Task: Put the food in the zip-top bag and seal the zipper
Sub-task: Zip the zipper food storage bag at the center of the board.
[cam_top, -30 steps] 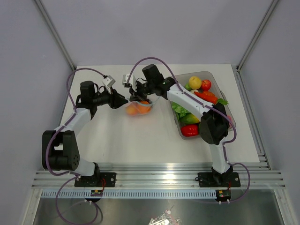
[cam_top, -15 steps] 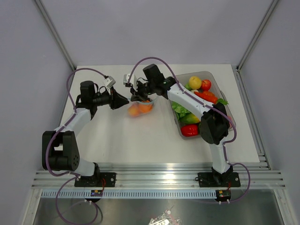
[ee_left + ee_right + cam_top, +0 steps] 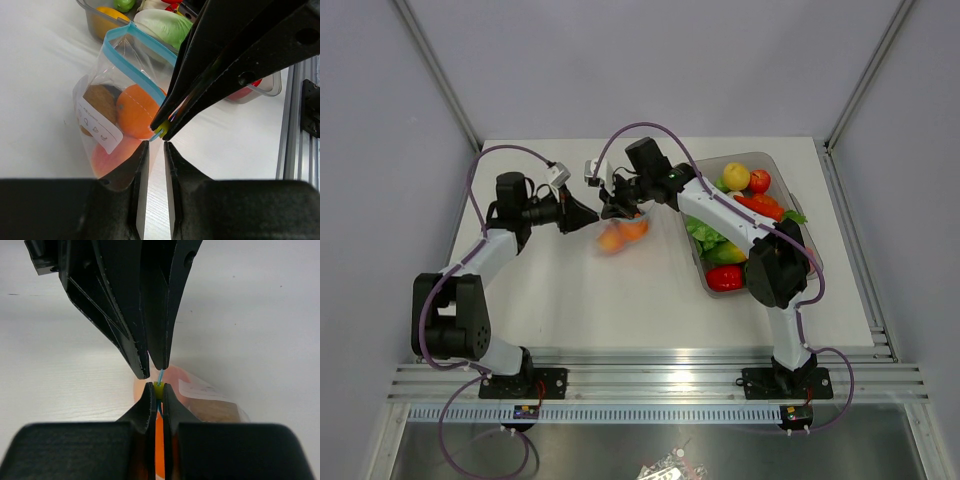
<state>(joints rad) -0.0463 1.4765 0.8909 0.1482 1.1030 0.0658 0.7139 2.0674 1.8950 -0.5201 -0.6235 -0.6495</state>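
The zip-top bag (image 3: 620,236) hangs just above the table's middle. In the left wrist view, the bag (image 3: 107,95) holds a round orange (image 3: 137,110), a pink peach (image 3: 111,156) and a brown fruit (image 3: 100,102). Its light blue zipper (image 3: 134,56) runs along the mouth. My right gripper (image 3: 158,389) is shut on the yellow slider (image 3: 158,388) at the zipper's end. In the top view it (image 3: 618,209) is over the bag. My left gripper (image 3: 156,145) is narrowly open with nothing between its fingers, its tips just short of the slider (image 3: 161,131). In the top view it (image 3: 592,214) is left of the bag.
A rigid clear tray (image 3: 702,283) stands right of the bag with green lettuce (image 3: 705,235), a red pepper (image 3: 725,277), a yellow fruit (image 3: 736,177) and a red tomato (image 3: 760,181). The right arm reaches over the tray's left side. Aluminium rails run along the near edge.
The left gripper has edged right toward the right gripper. The bag has shifted slightly down and right and looks blurred. The right gripper stays shut on the slider.
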